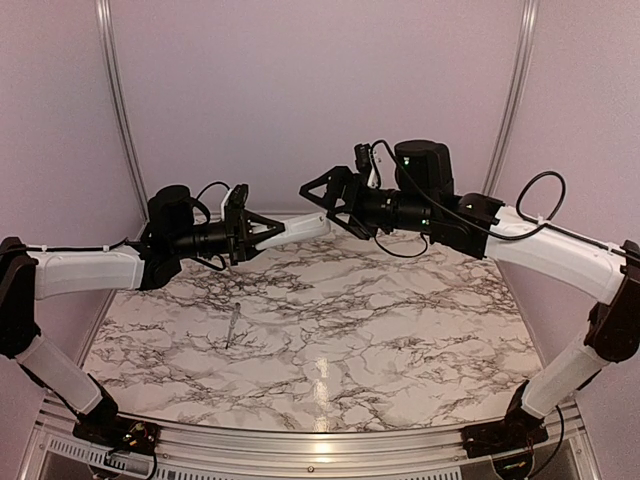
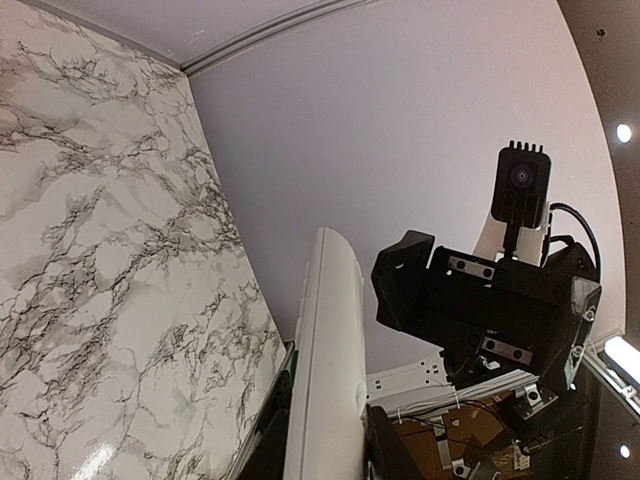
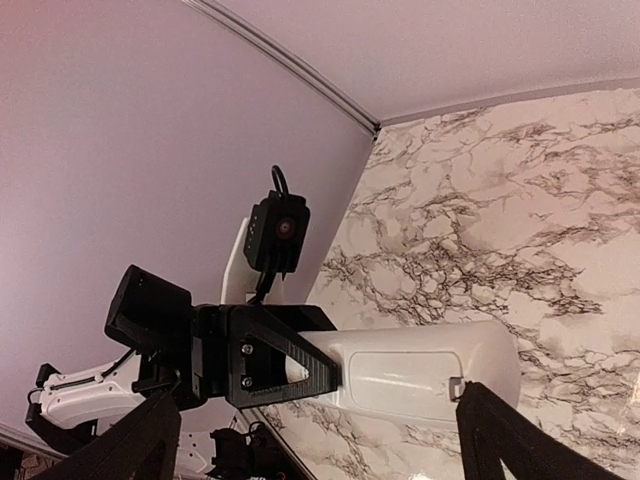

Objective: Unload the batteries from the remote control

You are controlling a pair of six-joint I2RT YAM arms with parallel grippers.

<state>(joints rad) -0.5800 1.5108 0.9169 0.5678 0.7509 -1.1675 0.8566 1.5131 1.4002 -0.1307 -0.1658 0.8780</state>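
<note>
**White remote held in mid-air over a marbled counter**

White, smooth plastic marks the remote control (image 1: 303, 227), a slim bar with rounded ends. It lies nearly level above the counter (image 1: 400, 330), well clear of the surface. The left hand (image 1: 275, 228) is clamped on one end, its black triangular fingers pinching the broad faces. The free end points toward 3 o'clock in the top view.

In the left wrist view the remote control (image 2: 325, 370) rises from 6 o'clock as a long, glossy, slightly curved edge. In the right wrist view it (image 3: 420, 370) shows a broad flat face with the faint seam of a rounded rectangular panel.

The right hand (image 1: 312, 192) has its jaws spread wide and grips nothing. It faces the left hand from 3 o'clock, close to the remote's free end. Whether it touches the plastic cannot be told. Its dark, matte fingers (image 3: 140, 440) frame the bottom corners of its own view.

The counter is glossy white stone-pattern with grey-black veins. A thin silvery tool (image 1: 233, 327) lies flat on it, toward 9 o'clock from the counter's middle.
</note>
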